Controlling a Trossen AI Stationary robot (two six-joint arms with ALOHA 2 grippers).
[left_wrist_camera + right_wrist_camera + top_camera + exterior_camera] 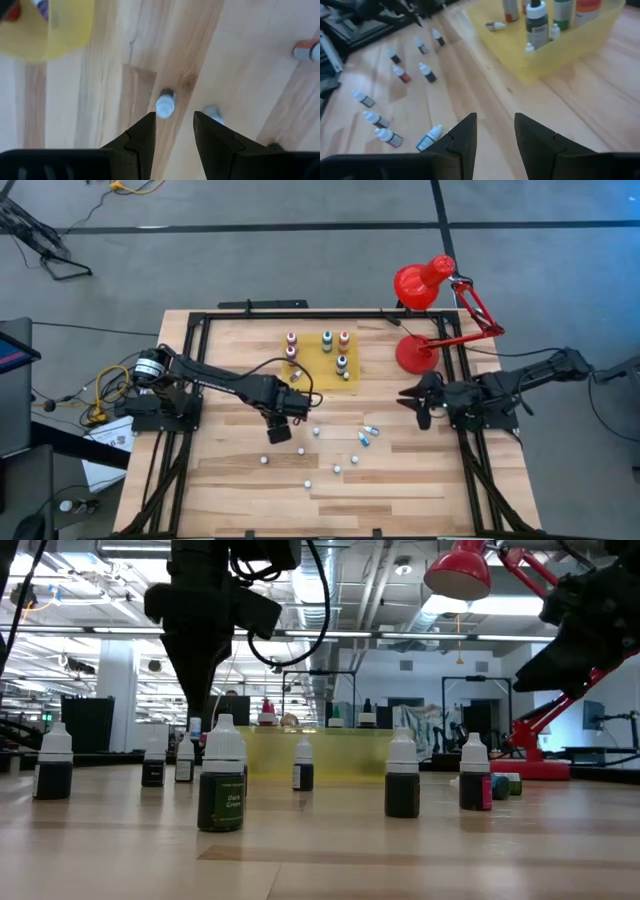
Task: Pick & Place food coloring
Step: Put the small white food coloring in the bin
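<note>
Several tiny food coloring bottles with white caps stand or lie loose on the wooden table (pixel 420 480), such as one at mid-table (pixel 318 432). More stand in a yellow tray (pixel 312 356). My left gripper (pixel 279 430) points straight down, open, over the table near the tray's near edge. One upright bottle (pixel 165 105) stands just beyond its fingertips, not between them. A second cap (pixel 212 112) shows beside the other finger. My right gripper (pixel 415 402) hangs open at the table's right side, aimed toward the tray (pixel 560 55), with nothing between its fingers.
A red desk lamp (pixel 425 280) stands at the far right, its round base (pixel 415 352) just beyond my right gripper. A dark green bottle (pixel 222 780) stands nearest the low camera. Three bottles lie on their sides (pixel 368 434). Black frame rails (pixel 300 315) border the table.
</note>
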